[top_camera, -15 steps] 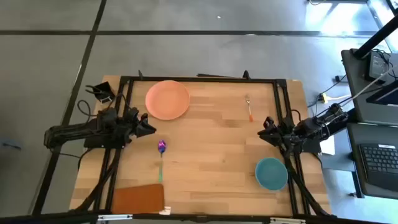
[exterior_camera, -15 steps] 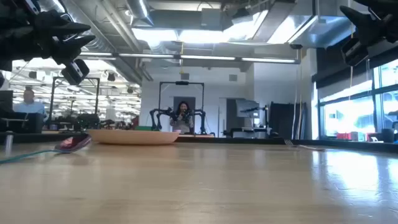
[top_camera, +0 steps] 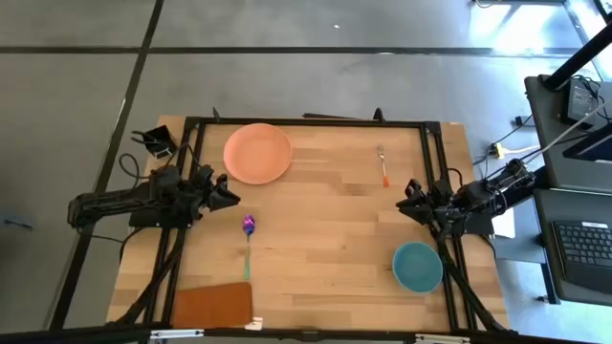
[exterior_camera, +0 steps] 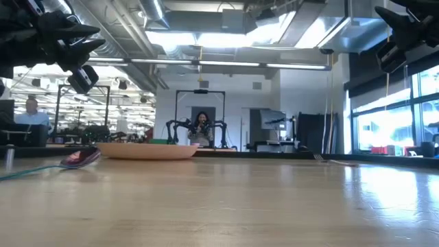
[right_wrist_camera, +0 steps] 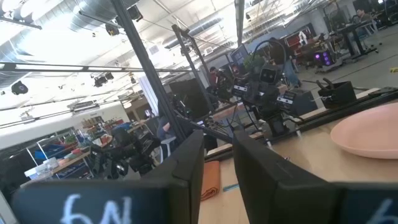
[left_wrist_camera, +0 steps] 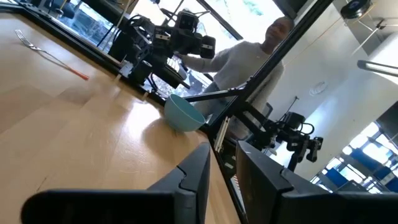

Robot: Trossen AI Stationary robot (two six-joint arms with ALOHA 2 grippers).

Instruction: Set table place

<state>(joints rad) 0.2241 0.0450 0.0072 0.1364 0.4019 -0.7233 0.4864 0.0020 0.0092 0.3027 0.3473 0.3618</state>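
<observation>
The salmon-orange plate [top_camera: 257,153] lies flat at the table's far left and also shows in the low view [exterior_camera: 147,149]. The orange-handled fork [top_camera: 382,165] lies at the far right. The spoon [top_camera: 249,239], purple head and teal handle, lies left of centre. The teal bowl [top_camera: 418,266] stands at the near right, by the rail. My left gripper [top_camera: 232,195] hovers above the table's left side, between the plate and the spoon, fingers slightly apart and empty. My right gripper [top_camera: 403,203] hovers at the right side, between the fork and the bowl, fingers slightly apart and empty.
A brown mat [top_camera: 212,304] lies at the near left corner. The black rail frame [top_camera: 306,122] edges the wooden table [top_camera: 325,239]. A person [left_wrist_camera: 255,56] stands beyond the right edge. A desk with a keyboard [top_camera: 583,253] is further right.
</observation>
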